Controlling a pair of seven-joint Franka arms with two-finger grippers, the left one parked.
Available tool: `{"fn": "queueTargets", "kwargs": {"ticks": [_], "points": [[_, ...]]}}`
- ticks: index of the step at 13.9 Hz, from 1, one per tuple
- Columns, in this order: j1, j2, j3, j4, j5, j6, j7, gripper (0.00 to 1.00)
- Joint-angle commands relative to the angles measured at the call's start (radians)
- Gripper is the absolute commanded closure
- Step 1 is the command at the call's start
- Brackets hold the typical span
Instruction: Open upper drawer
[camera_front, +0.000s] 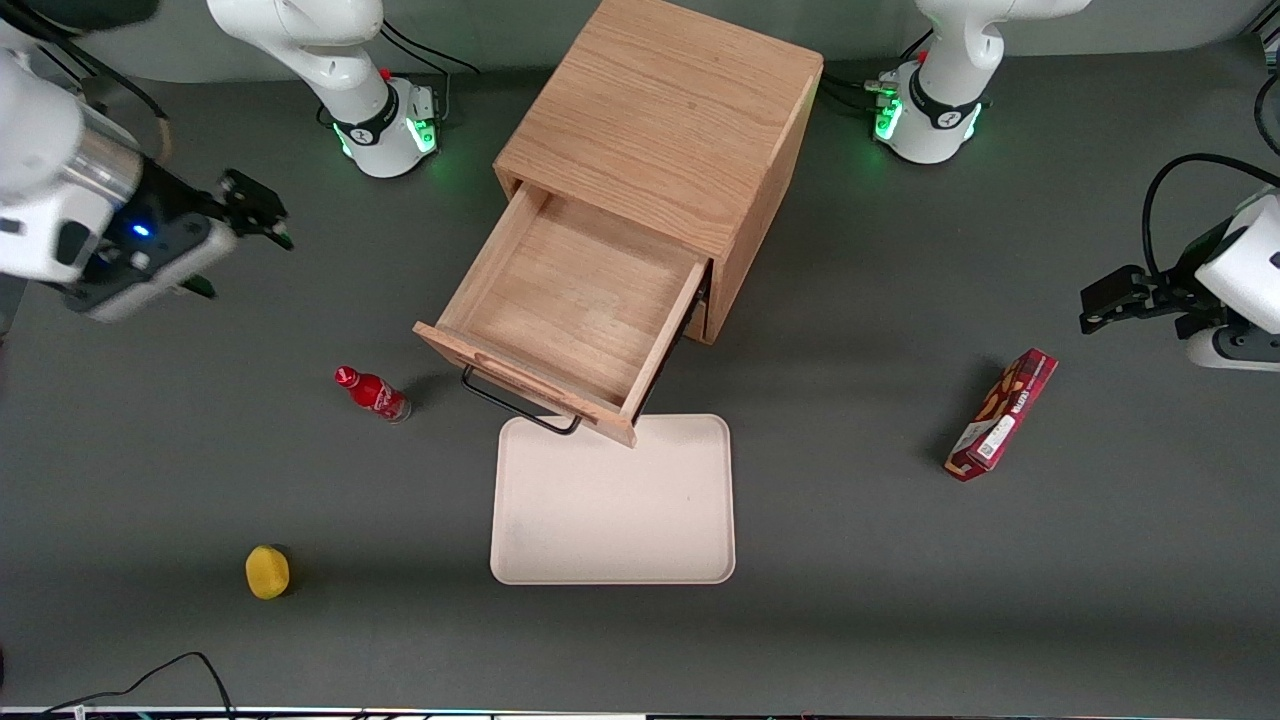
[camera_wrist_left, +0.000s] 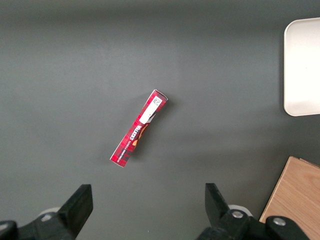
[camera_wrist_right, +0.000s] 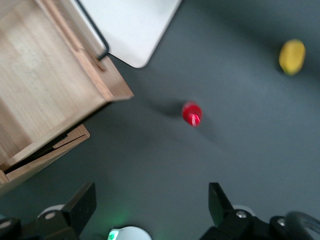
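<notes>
While the upper drawer (camera_front: 575, 300) stands pulled out, hand (camera_front: 250, 235) wide, empty, toward the working arm's end

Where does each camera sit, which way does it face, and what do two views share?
Front view: high up, looking down on the open light-wood upper drawer; the right gripper, open, hangs apart toward the working arm's end.
Right wrist view: looking down past its fingers.
Left wrist view: down on the red snack box.
Shared: the cream tray.
</notes>
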Motion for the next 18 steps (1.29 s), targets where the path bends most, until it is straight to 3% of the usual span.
{"fn": "queueTargets", "kwargs": {"ticks": [1,4,6,9,11,12,16,18], "points": [[-0.119,-0.067,0.007,-0.081,0.082,0.003,0.108,0.0],[-0.193,-0.084,-0.002,-0.048,0.085,-0.043,0.133,0.01],[-0.199,-0.068,-0.004,-0.014,0.085,-0.045,0.173,0.0],[-0.185,-0.07,0.01,-0.015,0.068,0.006,0.386,0.0],[-0.179,-0.064,0.013,-0.026,0.047,0.023,0.394,0.0],[-0.144,-0.052,0.001,-0.028,0.006,0.027,0.395,0.0],[-0.095,0.011,-0.073,-0.018,-0.01,0.086,0.348,0.0],[-0.02,0.013,-0.16,-0.02,-0.009,0.096,0.337,0.0]]}}
